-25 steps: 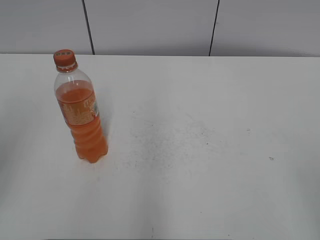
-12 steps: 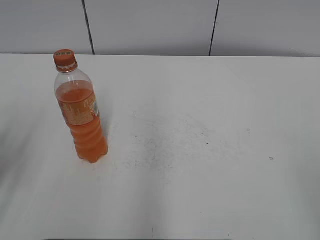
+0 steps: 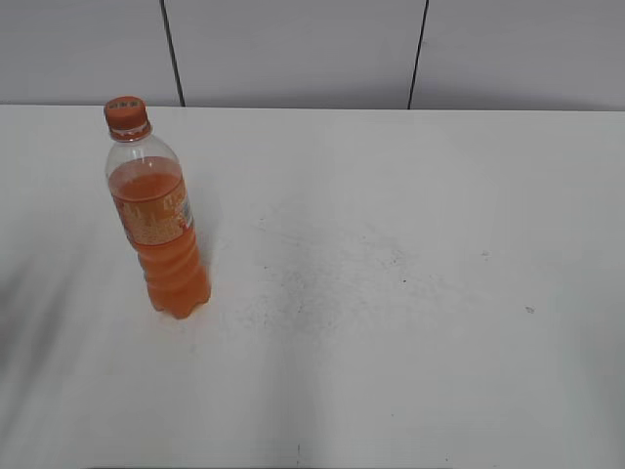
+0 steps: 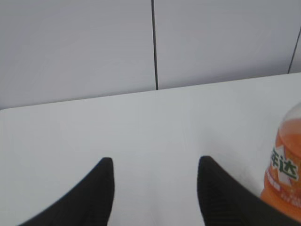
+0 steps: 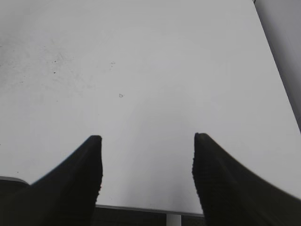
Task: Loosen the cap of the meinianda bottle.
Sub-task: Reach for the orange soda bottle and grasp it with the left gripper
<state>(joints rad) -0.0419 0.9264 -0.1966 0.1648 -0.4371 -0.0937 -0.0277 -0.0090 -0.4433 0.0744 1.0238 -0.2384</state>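
The meinianda bottle (image 3: 161, 230) stands upright at the left of the white table, clear plastic with orange liquid and an orange label. Its orange cap (image 3: 126, 114) sits on the neck. In the left wrist view the bottle's shoulder and label (image 4: 284, 169) show at the right edge, to the right of my left gripper (image 4: 155, 162), which is open and empty. My right gripper (image 5: 146, 139) is open and empty over the table's near right edge. Neither gripper shows in the exterior view.
The white table (image 3: 410, 293) has faint dark specks near its middle. A grey panelled wall (image 3: 293, 49) with dark seams stands behind it. The table's front edge (image 5: 141, 207) shows in the right wrist view.
The bottle has not moved. A faint shadow has grown at the table's left and bottom edges in the exterior view.
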